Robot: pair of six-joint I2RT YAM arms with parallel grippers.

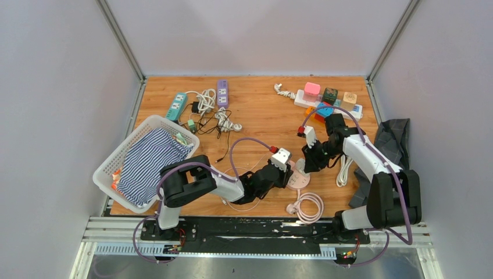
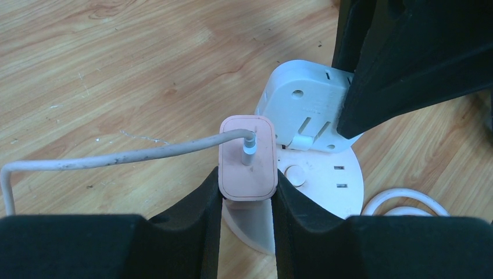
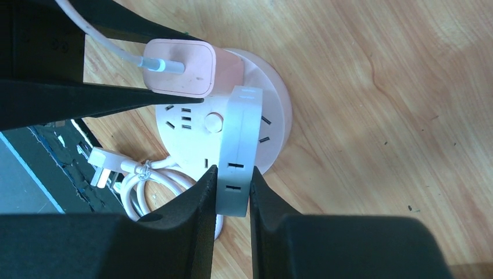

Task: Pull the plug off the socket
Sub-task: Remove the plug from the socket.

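Note:
A round pale pink socket hub (image 1: 297, 181) lies on the wooden table, also in the left wrist view (image 2: 334, 189) and the right wrist view (image 3: 278, 110). A pink plug (image 2: 247, 157) with a white cable (image 2: 116, 156) stands in it, also seen in the right wrist view (image 3: 180, 67). My left gripper (image 2: 247, 197) is shut on the pink plug's sides. A white adapter (image 3: 239, 145) stands in the hub beside it, also in the left wrist view (image 2: 302, 110). My right gripper (image 3: 232, 189) is shut on this adapter. Both grippers meet over the hub (image 1: 296, 165).
A coiled white cord with a plug (image 1: 308, 206) lies just in front of the hub. A white basket (image 1: 110, 160) with striped cloth sits at the left. Power strips and cables (image 1: 218, 96) lie at the back, a loaded strip (image 1: 328, 102) at the back right, dark cloth (image 1: 392, 139) at the right.

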